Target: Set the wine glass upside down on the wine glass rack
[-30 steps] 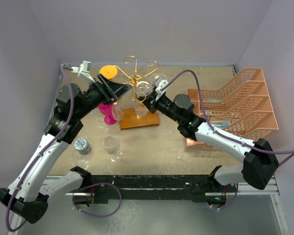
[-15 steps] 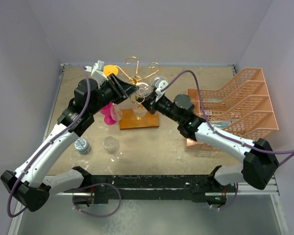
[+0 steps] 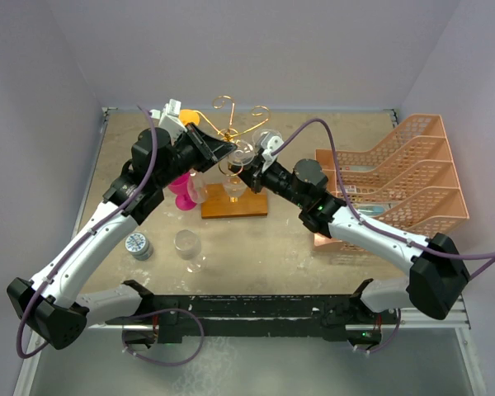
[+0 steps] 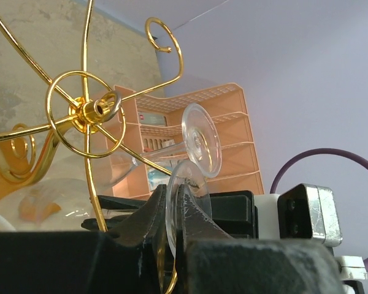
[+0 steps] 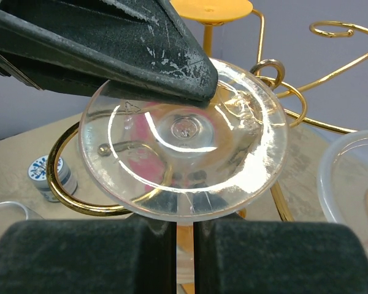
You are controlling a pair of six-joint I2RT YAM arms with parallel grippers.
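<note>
Tan table (image 3: 272,247): one rack (image 3: 249,203); left claw (image 4: 173,197), right claw (image 5: 184,225) pinch one glass (image 5: 184,131).

Around the wine glass rack (image 3: 235,202): the wine glass (image 5: 184,138) up among its arms, a goblet (image 3: 183,200) just left of its base, another glass (image 3: 186,244) and a small tin (image 3: 138,245) front-left, the tray organizer (image 3: 396,177) well right.

Soft, even overhead light leaves the top view bright, with only faint shadows on the worktop (image 3: 280,247). White glare streaks the wine glass (image 5: 184,135) foot in the right wrist view, whose near foreground blurs.
</note>
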